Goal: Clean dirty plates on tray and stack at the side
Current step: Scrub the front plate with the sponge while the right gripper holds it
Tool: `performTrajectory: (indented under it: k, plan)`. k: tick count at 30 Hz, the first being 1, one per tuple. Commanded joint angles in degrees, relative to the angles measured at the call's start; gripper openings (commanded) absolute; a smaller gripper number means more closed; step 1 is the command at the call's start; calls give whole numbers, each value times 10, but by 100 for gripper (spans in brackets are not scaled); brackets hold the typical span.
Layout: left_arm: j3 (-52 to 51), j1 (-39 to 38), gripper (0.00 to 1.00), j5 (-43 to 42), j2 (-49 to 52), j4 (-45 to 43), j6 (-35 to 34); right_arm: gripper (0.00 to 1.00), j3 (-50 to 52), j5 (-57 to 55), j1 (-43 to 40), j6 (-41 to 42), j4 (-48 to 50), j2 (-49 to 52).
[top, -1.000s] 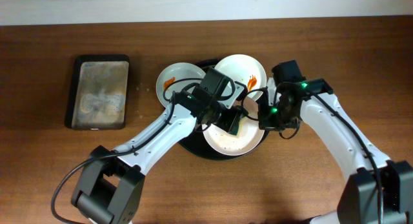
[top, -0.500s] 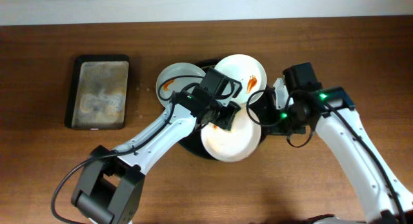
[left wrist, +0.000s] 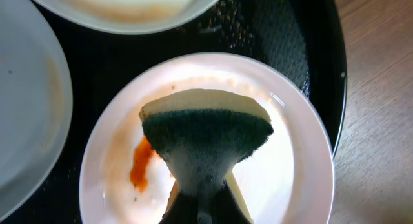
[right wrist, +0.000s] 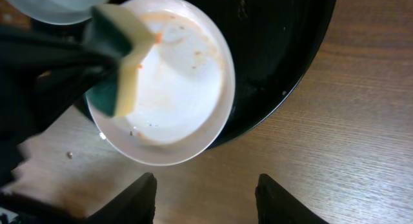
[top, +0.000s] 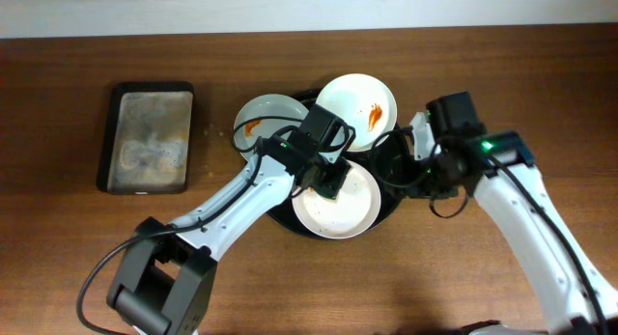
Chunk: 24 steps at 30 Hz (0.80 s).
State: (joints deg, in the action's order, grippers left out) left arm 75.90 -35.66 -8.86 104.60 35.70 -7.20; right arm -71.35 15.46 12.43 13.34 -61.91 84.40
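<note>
On the round black tray [top: 388, 181] lies a white plate [top: 343, 211] with a faint orange smear [left wrist: 139, 169]. My left gripper [top: 328, 173] is shut on a green-and-yellow sponge [left wrist: 206, 137] and holds it over this plate [left wrist: 284, 166]. Two more plates with red sauce sit at the tray's far side, one on the left [top: 263, 118] and one at the top [top: 359, 105]. Just right of the tray, my right gripper [top: 413, 169] is open and empty. In the right wrist view that gripper [right wrist: 210, 195] hangs over bare wood near the plate [right wrist: 174, 88].
A smaller rectangular black tray [top: 147, 137] lies at the far left of the wooden table. Bare wood stretches in front of the round tray and to its right [right wrist: 335, 153]. The two arms come close together at the round tray.
My right gripper has opened and let go of the front plate's rim, rising. The plate has settled flat on the tray, shifted toward the front left. The left gripper still holds the sponge.
</note>
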Motion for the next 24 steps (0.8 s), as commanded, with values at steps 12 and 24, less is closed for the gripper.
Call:
performTrajectory:
  k: [12,24]
  plan:
    - [-66,2,0,18,38,-31,-24,43,-4,221,-88,-115,44,197]
    - [-66,2,0,18,38,-31,-24,40,11,236,-87,-112,100,277]
